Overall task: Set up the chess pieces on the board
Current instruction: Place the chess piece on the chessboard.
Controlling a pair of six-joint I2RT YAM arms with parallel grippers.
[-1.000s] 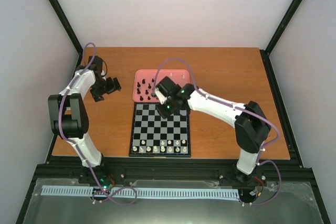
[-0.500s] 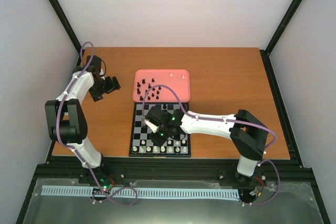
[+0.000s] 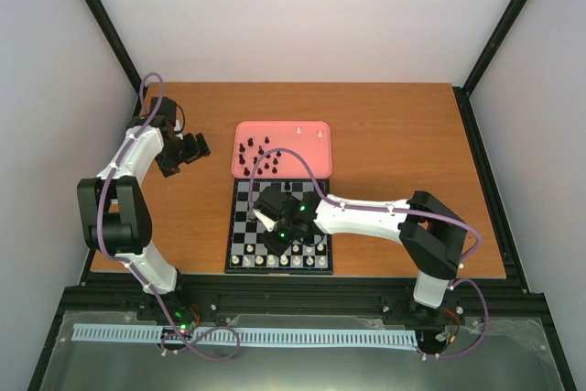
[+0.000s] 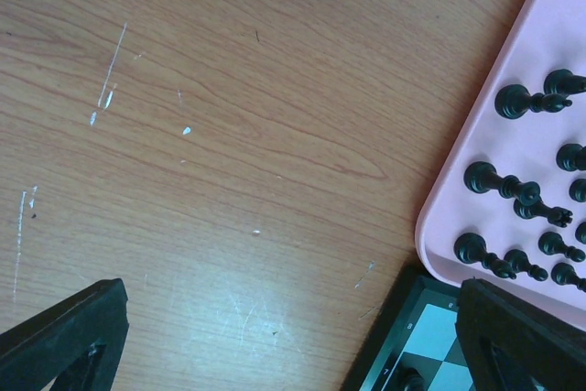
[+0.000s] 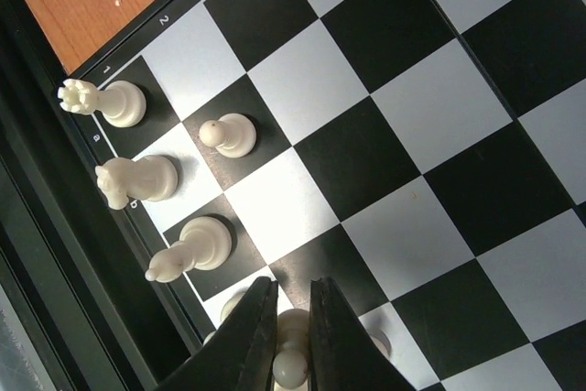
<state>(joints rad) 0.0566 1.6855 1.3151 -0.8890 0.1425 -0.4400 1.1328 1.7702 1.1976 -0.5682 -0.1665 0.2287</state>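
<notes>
1. Top view: the board (image 3: 243,199) lies flat on the table (image 3: 394,135), with the pink tray (image 3: 316,168) just beyond its far edge. White pieces (image 3: 284,261) line the nearest row. Black pieces (image 3: 261,155) crowd the tray, plus two pale pieces (image 3: 299,128) at its far side.
2. Top view: the right jaws hang low over the board's left half, just behind the white row; their opening can't be read from here. The left jaws sit over bare table left of the tray, well apart from the board (so the right arm is clearly the nearer one).
3. Left wrist: the left jaws stand wide open, nothing between the fingers (image 4: 64,336), only table wood below. The tray and its black pieces lie to the right, with a board corner at lower right.
4. Right wrist: the right jaws are nearly shut, pinched on a cream piece (image 5: 291,354) (probably a pawn). Its long axis runs along the fingers (image 5: 256,318), so it looks roughly upright to the board. Can't tell whether its base touches a square.
5. Right wrist: a rook (image 5: 101,103), knight (image 5: 137,179) and bishop (image 5: 192,246) stand along the edge row, with one pawn (image 5: 229,135) a row in. A free second-row square lies just up-left of the jaws, between the held piece and that pawn. Likely next is a short shift, then lower and release.
</notes>
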